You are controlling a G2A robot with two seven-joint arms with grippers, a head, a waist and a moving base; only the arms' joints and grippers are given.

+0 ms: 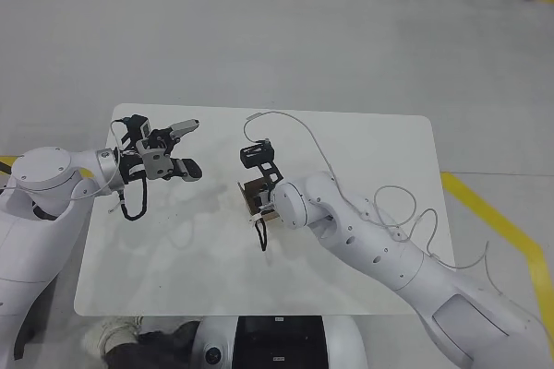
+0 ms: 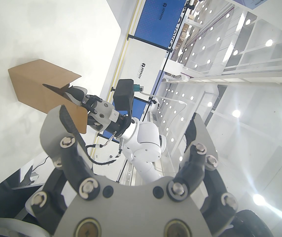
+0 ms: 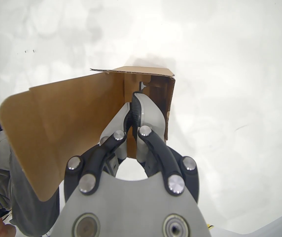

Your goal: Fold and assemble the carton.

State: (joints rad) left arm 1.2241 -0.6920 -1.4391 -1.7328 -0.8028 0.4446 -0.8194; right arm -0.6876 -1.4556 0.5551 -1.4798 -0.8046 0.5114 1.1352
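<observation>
A small brown carton (image 1: 251,192) stands on the white table (image 1: 369,148) near its middle, one large flap (image 3: 57,124) swung open. My right gripper (image 3: 134,99) reaches into the open carton (image 3: 150,75) and is shut on one of its side walls. From the left wrist view the carton (image 2: 37,85) sits on the table with the right gripper (image 2: 75,95) pinching its open end. My left gripper (image 1: 192,148) hovers to the left of the carton, apart from it. The left gripper (image 2: 131,127) is open, with nothing between its fingers (image 2: 65,122).
A thin white cable (image 1: 300,124) loops over the table's far side from the right arm. The table's left, near and far right areas are bare. Yellow floor tape (image 1: 499,221) runs past the table's right edge.
</observation>
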